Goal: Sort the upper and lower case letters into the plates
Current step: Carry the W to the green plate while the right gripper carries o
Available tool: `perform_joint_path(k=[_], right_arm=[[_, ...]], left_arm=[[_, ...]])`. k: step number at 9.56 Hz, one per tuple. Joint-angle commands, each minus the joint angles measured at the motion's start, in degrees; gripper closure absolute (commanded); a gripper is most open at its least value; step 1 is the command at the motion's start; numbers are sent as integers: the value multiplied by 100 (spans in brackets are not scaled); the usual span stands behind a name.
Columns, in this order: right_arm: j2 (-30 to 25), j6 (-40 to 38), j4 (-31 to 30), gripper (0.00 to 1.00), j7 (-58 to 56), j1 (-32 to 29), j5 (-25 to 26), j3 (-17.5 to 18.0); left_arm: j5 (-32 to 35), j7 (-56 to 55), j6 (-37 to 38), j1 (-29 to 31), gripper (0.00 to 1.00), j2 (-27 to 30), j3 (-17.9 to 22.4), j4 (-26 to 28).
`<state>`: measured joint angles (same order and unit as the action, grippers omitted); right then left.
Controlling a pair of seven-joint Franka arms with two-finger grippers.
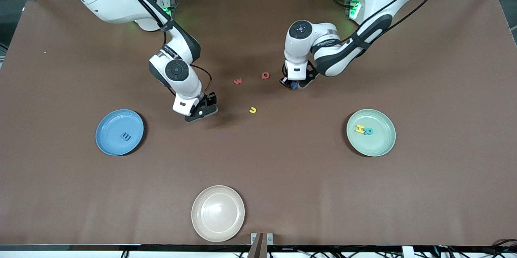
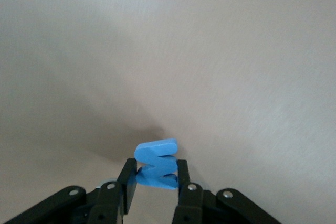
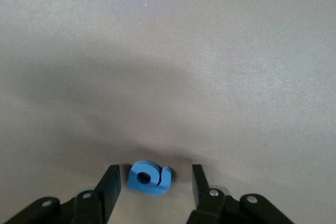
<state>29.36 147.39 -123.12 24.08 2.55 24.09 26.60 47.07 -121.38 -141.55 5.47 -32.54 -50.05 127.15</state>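
My left gripper (image 2: 156, 174) is shut on a blue zigzag letter (image 2: 156, 163), held on edge low over the table; it also shows as the blue letter (image 1: 294, 85) under the left gripper (image 1: 291, 84). My right gripper (image 3: 154, 177) is open, its fingers on either side of a small blue letter (image 3: 149, 178) lying flat on the table. The right gripper (image 1: 200, 112) hides that letter from the front. The blue plate (image 1: 109, 129) holds one dark blue letter (image 1: 126, 137). The pale green plate (image 1: 377, 145) holds a yellow H (image 1: 359, 129) and a teal R (image 1: 368, 131).
Loose on the table between the two grippers lie a red w (image 1: 238, 81), a red round letter (image 1: 265, 75) and a yellow u (image 1: 253, 110). A cream-white plate (image 1: 218, 213) sits near the front edge, nearer the camera than everything else.
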Motion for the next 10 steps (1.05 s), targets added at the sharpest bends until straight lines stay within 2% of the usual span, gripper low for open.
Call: perform_joint_path(k=[1, 2, 4, 5, 6, 8, 9, 10], right_arm=[[96, -79, 113, 37, 202, 52, 192, -32], [122, -70, 104, 37, 202, 70, 192, -32], [149, -70, 104, 37, 220, 122, 192, -32], [166, -52, 113, 41, 220, 114, 270, -41], [201, -17, 104, 60, 229, 114, 497, -119], [201, -26, 113, 87, 220, 105, 552, -129], [193, -78, 122, 95, 159, 61, 561, -129], [175, -96, 209, 98, 19, 35, 553, -129]], left_arm=[[92, 674, 546, 209, 100, 274, -22, -311], [57, 1069, 819, 305, 100, 248, -22, -575], [57, 1982, 857, 796, 100, 283, -22, -727], [57, 2439, 875, 1051, 100, 283, -22, -788], [57, 2931, 892, 1314, 100, 309, -22, -824], [83, 3941, 936, 1859, 100, 336, -22, -815], [83, 4434, 936, 2131, 100, 345, -22, -824], [118, 4735, 936, 2299, 100, 353, -22, -824]])
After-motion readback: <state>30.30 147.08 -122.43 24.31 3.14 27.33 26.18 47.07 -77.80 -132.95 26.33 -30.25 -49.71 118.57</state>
